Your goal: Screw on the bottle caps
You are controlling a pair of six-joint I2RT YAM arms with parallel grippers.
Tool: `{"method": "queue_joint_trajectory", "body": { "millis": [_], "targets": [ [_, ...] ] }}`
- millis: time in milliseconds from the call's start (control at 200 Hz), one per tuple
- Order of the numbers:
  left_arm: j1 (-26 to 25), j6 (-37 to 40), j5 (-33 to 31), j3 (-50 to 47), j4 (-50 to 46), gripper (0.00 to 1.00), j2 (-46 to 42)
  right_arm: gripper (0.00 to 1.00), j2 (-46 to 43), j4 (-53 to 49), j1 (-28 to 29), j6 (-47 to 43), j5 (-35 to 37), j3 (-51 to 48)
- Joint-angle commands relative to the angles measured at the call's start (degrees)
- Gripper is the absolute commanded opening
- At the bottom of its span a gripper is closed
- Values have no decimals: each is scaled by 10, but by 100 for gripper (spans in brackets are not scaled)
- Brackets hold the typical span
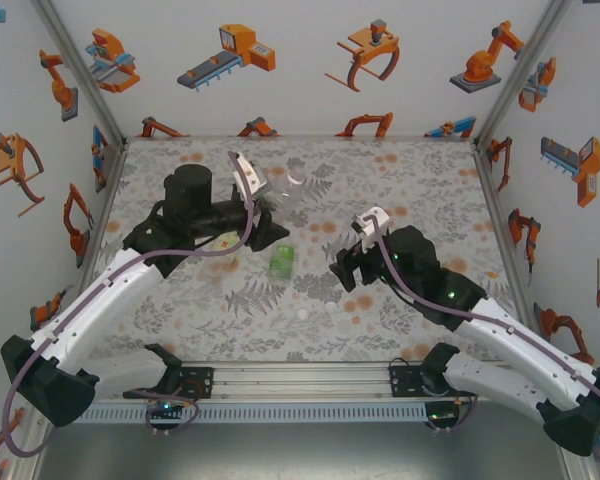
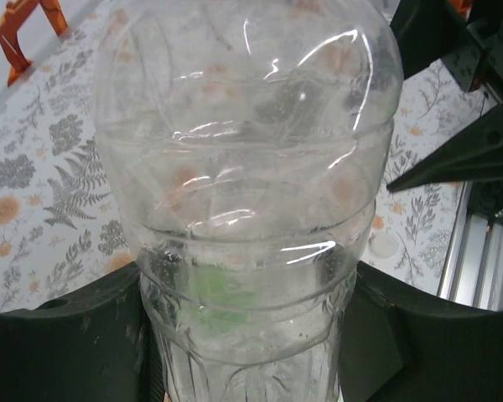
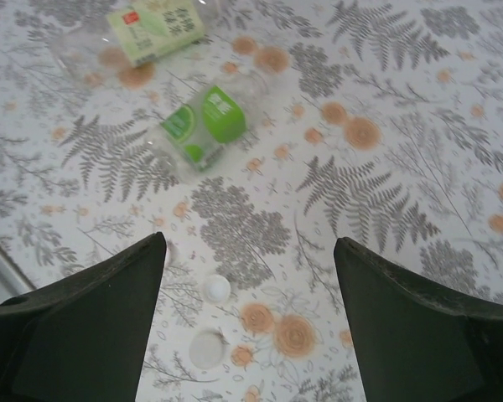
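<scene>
My left gripper [image 2: 247, 335] is shut on the nearly plain clear bottle [image 2: 247, 167]; its dark fingers [image 2: 59, 343] press both sides of the bottle's lower part. In the top view this gripper [image 1: 268, 228] sits left of centre. The bright green labelled bottle [image 3: 203, 126] lies on its side on the table, and the pale yellow-green labelled bottle [image 3: 155, 29] lies beyond it. My right gripper [image 3: 247, 243] hangs open above the table with nothing between its fingers. Two white bottle caps [image 3: 215, 289] [image 3: 208, 347] lie below it, near its left finger. Both caps show in the top view.
The table [image 1: 410, 190] has a grey fern and orange flower print. Its metal front rail [image 1: 300, 378] runs along the near edge, between the arm bases. White walls with orange robot pictures close in the left, back and right sides.
</scene>
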Motion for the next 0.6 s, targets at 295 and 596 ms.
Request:
{"method": "queue_joint_trajectory", "body": {
  "millis": [295,596],
  "targets": [
    [-2,-38,-29,-26,30,20,-7,75,-12,-115,-1,30,11,-43],
    [-2,-44,-26,-52,52,19,-13,73,32,-115,-1,63,-33,-32]
  ]
}}
